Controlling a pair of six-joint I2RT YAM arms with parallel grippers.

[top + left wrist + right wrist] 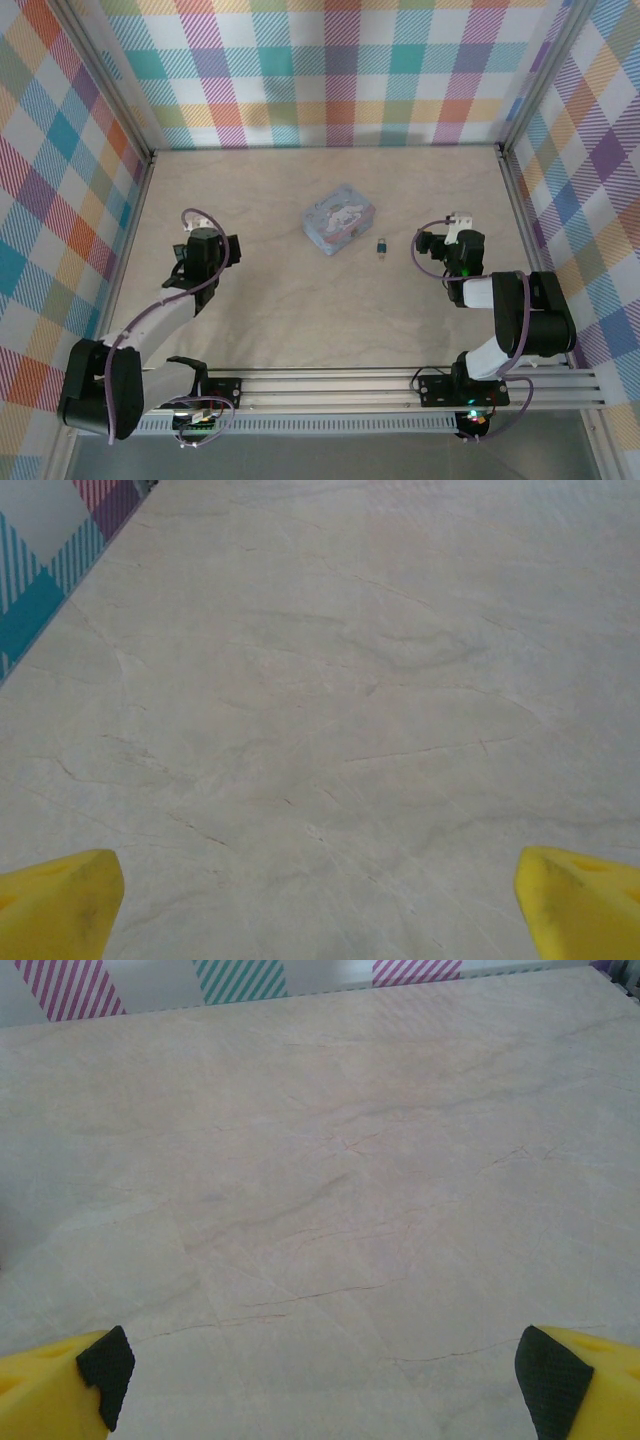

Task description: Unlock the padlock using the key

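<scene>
The light-blue box point(341, 219), with a white cartoon figure on its face, lies flat near the middle of the table. Just to its right lies the tiny padlock point(381, 246), dark body and silver ends. My left gripper point(205, 243) hangs well to the left of the box, open, with nothing between its yellow fingers point(60, 905). My right gripper point(450, 240) hovers to the right of the padlock, also open and empty, its yellow fingers with black pads point(105, 1372) spread wide. Both wrist views look down on bare tabletop between the fingers.
Plaid walls point(330, 70) close in the pale marbled table point(300, 310) at the back and both sides. An aluminium rail point(400, 385) carrying the arm bases runs along the near edge.
</scene>
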